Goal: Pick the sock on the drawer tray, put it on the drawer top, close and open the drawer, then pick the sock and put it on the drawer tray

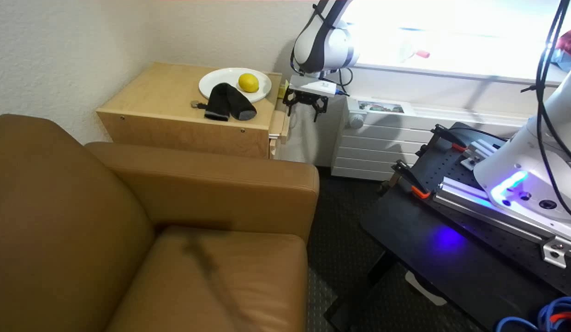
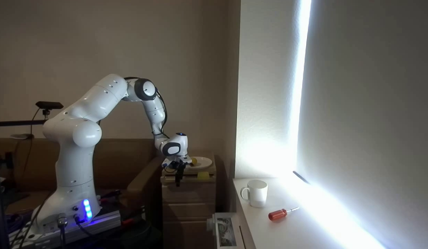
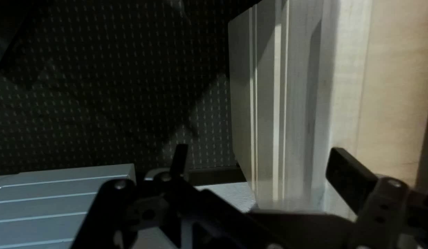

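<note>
Small black soft fabric sock [image 1: 230, 99] lies folded on the flat light-tan wooden drawer top [image 1: 151, 92], near side of a round white plate [image 1: 214, 83]; it overlaps the rim, contact can't be told. Yellow oval lemon [image 1: 248, 83] sits on the plate, right of centre. Sock shows in an exterior view only; plate and lemon in both exterior views.

Black two-finger gripper [image 1: 303, 115] hangs just right of the drawer top. Fingers [image 3: 349, 174] are wide: wrist view has one over the pale rim of the light-wood pull-out drawer [image 3: 349, 86], the other against dark dotted carpet [image 3: 113, 86]. Drawer stands slightly out.

White mug [image 2: 258, 193] and red-handled screwdriver [image 2: 278, 215] on the white sill [image 2: 272, 238] show clearly only in an exterior view.
</note>
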